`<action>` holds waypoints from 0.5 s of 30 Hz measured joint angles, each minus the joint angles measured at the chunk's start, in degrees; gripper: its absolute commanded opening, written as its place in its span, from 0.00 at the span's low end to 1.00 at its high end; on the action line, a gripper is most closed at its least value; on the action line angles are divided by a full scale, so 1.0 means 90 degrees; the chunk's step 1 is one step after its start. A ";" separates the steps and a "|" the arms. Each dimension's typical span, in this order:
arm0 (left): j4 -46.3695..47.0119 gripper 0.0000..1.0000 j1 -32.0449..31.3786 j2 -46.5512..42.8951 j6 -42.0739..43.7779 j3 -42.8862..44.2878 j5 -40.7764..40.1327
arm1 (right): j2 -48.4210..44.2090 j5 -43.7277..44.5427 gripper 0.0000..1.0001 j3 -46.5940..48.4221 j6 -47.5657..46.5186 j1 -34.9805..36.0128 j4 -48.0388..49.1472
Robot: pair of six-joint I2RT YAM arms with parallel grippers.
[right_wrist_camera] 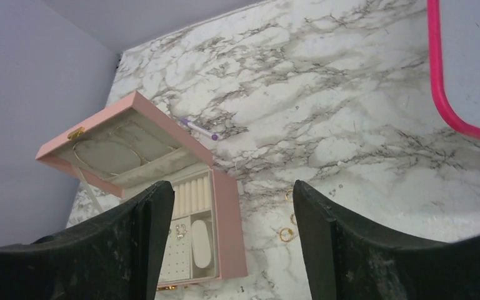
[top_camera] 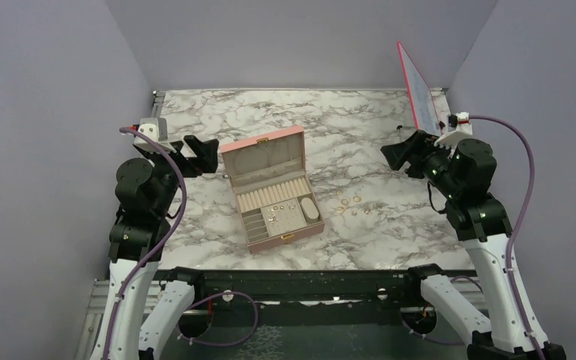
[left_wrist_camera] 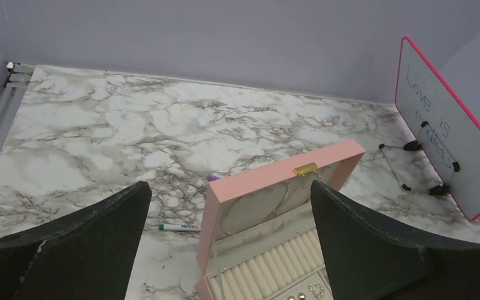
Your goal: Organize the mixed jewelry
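Top external view: left pincer gapes wide, empty, near the left edge of the worktop; right pincer likewise apart, empty; mixed jewelry lies untouched beside pink box.

Tiny gold rings lie flat and scattered, well apart from the right pincer, to its left and nearer its base. At least 3 show in its wrist view. Small earring pieces sit farther left.

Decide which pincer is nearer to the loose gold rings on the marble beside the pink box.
Right. The right pincer hangs open above and beyond the rings, on their side of the pink box; the left pincer hangs open across the box from them.
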 measured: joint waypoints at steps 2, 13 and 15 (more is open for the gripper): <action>0.0000 0.99 -0.0112 0.0007 0.0015 0.0000 0.0000 | -0.0141 0.0194 0.81 0.0000 0.0080 0.0000 -0.0202; 0.0311 0.99 -0.0476 -0.0053 -0.0092 -0.0391 -0.0007 | -0.0379 0.0304 0.98 -0.0551 0.0017 0.0000 -0.0697; 0.0447 0.99 -0.0476 -0.0153 -0.0070 -0.0675 0.0129 | -0.0413 0.0172 0.96 -0.0760 -0.0073 0.0000 -0.0699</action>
